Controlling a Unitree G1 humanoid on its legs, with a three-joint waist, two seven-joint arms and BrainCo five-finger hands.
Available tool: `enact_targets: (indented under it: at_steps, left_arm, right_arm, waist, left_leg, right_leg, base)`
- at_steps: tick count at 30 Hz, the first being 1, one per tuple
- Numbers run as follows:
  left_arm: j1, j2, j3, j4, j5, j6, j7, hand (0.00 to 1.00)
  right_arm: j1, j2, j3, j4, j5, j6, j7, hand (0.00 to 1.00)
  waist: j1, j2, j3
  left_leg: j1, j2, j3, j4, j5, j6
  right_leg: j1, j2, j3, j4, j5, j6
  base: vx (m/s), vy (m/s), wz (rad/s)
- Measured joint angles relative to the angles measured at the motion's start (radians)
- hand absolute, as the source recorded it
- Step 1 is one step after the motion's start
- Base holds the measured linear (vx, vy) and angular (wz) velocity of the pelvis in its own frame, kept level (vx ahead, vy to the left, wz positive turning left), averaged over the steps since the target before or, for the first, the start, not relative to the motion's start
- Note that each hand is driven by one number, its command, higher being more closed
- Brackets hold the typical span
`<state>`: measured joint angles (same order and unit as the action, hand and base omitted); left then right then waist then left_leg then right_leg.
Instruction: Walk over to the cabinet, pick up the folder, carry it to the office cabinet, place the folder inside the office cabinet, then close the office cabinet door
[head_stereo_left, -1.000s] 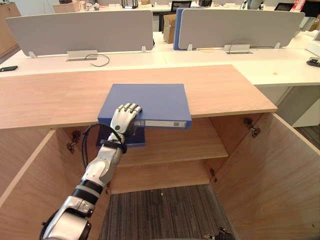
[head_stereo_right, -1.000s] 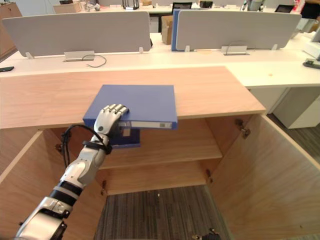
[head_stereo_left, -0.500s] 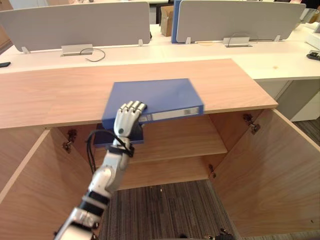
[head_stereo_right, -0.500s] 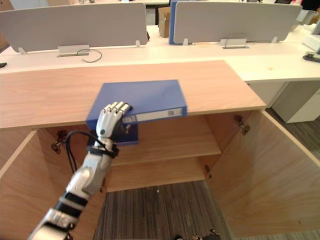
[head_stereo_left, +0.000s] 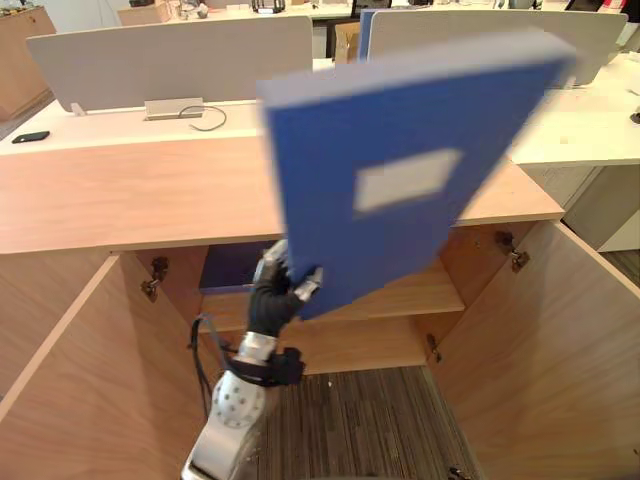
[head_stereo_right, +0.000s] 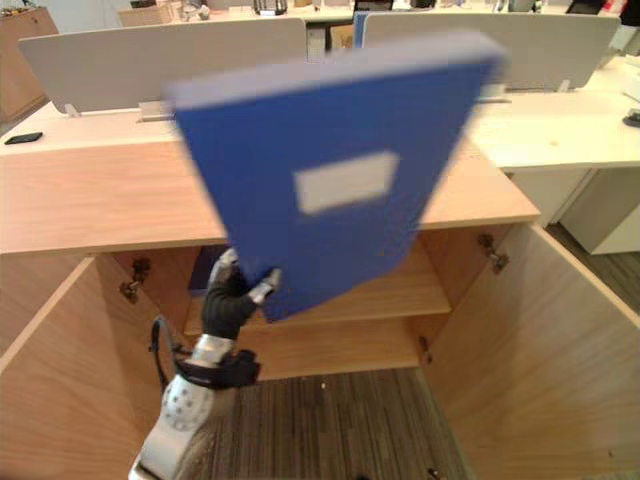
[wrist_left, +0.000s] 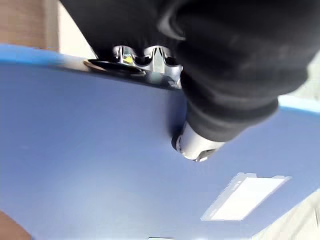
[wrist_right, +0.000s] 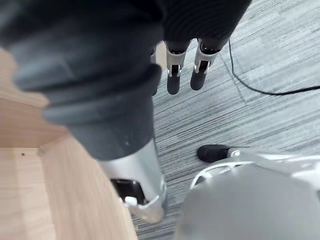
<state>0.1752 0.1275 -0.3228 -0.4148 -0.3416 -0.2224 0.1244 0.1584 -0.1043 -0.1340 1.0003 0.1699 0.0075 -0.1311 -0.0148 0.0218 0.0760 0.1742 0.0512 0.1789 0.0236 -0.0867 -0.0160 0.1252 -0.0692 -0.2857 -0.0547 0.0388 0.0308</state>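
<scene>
Left robot hand (head_stereo_left: 272, 296) pinches the stiff, broad folder (head_stereo_left: 420, 130) at one lower corner, where it will likely pivot or slip.

Counts: 1 lifted folder, 1 cabinet, 2 doors, 2 dividers, 2 hands.
One blue folder (head_stereo_left: 400, 170) with one white label (head_stereo_left: 405, 180); one blue flat item (head_stereo_left: 232, 266) on the single shelf (head_stereo_left: 425, 292). One cabinet (head_stereo_left: 120, 190) with two open doors, left door (head_stereo_left: 60, 380) and right door (head_stereo_left: 560, 360), and three hinges showing. Two grey desk dividers, left divider (head_stereo_left: 170, 60) and right divider (head_stereo_right: 560, 50). One black phone (head_stereo_left: 30, 137). Two robot hands: left hand (head_stereo_left: 280, 295), right hand (wrist_right: 174, 80).
</scene>
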Motion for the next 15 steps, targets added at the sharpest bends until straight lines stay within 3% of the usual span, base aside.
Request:
enact_targets:
  at_steps: [1, 5, 11, 15]
  left_arm:
    - [0.028, -0.019, 0.04, -0.003, -0.062, 0.001, -0.004, 1.0]
    - [0.109, -0.064, 0.125, -0.031, -0.141, 0.007, -0.004, 1.0]
    - [0.192, -0.104, 0.163, -0.098, -0.112, 0.015, -0.014, 1.0]
    - [0.213, -0.123, 0.2, -0.101, -0.081, 0.019, -0.014, 1.0]
  right_arm:
    - [0.03, 0.008, 0.015, -0.098, 0.042, -0.006, 0.0, 0.0]
    - [0.095, 0.071, 0.052, -0.446, 0.182, -0.06, -0.002, 0.0]
    - [0.111, 0.136, 0.071, -0.976, 0.228, -0.151, -0.019, 0.0]
    - [0.102, 0.163, 0.078, -1.206, 0.231, -0.202, -0.037, 0.0]
  waist:
    - [0.002, 0.0, 0.0]
    - [0.005, -0.002, -0.005]
    - [0.012, -0.007, -0.017]
    - [0.019, -0.011, -0.024]
  left_leg:
    - [0.0, 0.003, 0.0, 0.0, 0.002, -0.003]
    - [0.001, 0.007, 0.001, -0.001, 0.003, -0.005]
    - [0.006, 0.01, 0.003, -0.001, 0.003, -0.006]
    - [0.021, 0.011, 0.004, -0.003, 0.0, -0.009]
  right_leg:
    - [-0.001, 0.007, 0.0, 0.002, 0.001, 0.001]
    - [-0.001, 0.015, 0.0, 0.003, 0.0, -0.002]
    - [0.004, 0.014, 0.0, 0.0, 0.0, -0.002]
    - [0.022, 0.016, 0.0, -0.006, 0.0, -0.002]
  base:
    - [-0.04, -0.058, -0.02]
    - [-0.01, -0.013, 0.0]
    - [0.0, 0.0, 0.0]
    - [-0.01, 0.0, 0.0]
